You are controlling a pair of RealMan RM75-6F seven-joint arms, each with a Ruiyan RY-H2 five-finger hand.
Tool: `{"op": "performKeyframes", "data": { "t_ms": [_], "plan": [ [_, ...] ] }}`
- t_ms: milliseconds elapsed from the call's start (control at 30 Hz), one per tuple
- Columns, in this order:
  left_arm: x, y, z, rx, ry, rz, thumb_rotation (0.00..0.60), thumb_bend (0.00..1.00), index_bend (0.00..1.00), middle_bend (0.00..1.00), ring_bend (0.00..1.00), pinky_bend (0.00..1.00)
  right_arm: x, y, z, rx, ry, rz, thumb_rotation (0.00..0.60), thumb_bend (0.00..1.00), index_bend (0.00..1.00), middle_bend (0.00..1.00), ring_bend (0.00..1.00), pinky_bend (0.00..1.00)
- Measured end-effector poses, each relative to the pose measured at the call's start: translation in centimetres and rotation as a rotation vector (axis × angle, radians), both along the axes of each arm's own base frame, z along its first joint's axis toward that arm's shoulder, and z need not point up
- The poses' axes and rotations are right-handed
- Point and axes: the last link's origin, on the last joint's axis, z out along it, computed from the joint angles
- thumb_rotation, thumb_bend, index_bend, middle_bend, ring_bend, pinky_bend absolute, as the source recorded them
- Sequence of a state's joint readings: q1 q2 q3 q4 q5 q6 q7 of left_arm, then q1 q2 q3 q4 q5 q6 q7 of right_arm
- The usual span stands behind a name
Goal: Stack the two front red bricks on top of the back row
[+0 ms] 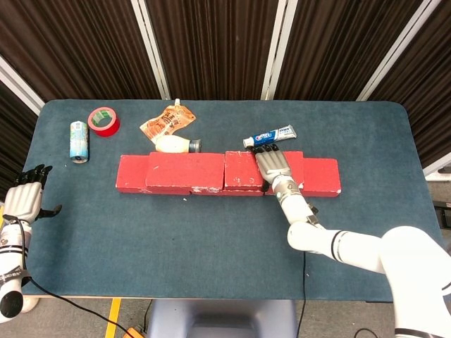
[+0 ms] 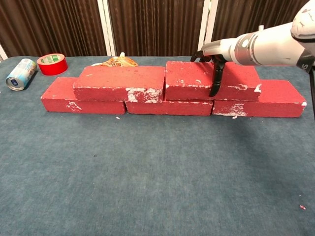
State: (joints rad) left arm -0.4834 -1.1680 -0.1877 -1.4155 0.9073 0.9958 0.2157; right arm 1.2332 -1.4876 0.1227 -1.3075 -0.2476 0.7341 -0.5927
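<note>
Three red bricks form the bottom row (image 2: 56, 98) (image 1: 324, 176). Two more red bricks lie on top of it. The left top brick (image 2: 120, 82) (image 1: 184, 171) sits free. My right hand (image 2: 212, 53) (image 1: 273, 167) grips the right top brick (image 2: 189, 78) (image 1: 242, 170), with the thumb down its front face and the fingers over its back edge. The two top bricks nearly touch end to end. My left hand (image 1: 21, 198) hangs off the table's left edge with its fingers apart, holding nothing.
Behind the bricks lie a toothpaste tube (image 1: 270, 135), a small cream bottle (image 1: 175, 144) and an orange pouch (image 1: 166, 121) (image 2: 116, 61). A red tape roll (image 1: 103, 121) (image 2: 51, 63) and a tipped can (image 1: 78, 141) (image 2: 20, 74) lie at the back left.
</note>
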Motion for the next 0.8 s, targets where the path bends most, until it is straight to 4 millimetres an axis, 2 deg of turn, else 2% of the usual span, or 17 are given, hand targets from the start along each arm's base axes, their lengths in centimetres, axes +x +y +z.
{"op": "performKeyframes", "data": {
  "t_ms": [433,800],
  "plan": [
    [-0.43,-0.22,0.03,-0.004,0.003,0.01,0.6,0.26,0.0,0.0,0.0,0.02,0.16,0.06,-0.28,0.01,0.009,-0.006,0.6,0.04,0.11,0.26,0.12,0.0],
    [-0.41,-0.31,0.02,-0.001,0.001,0.008,0.6,0.26,0.0,0.0,0.0,0.02,0.31,0.04,-0.22,0.01,0.011,-0.01,0.6,0.0,0.08,0.19,0.06,0.0]
  ]
}}
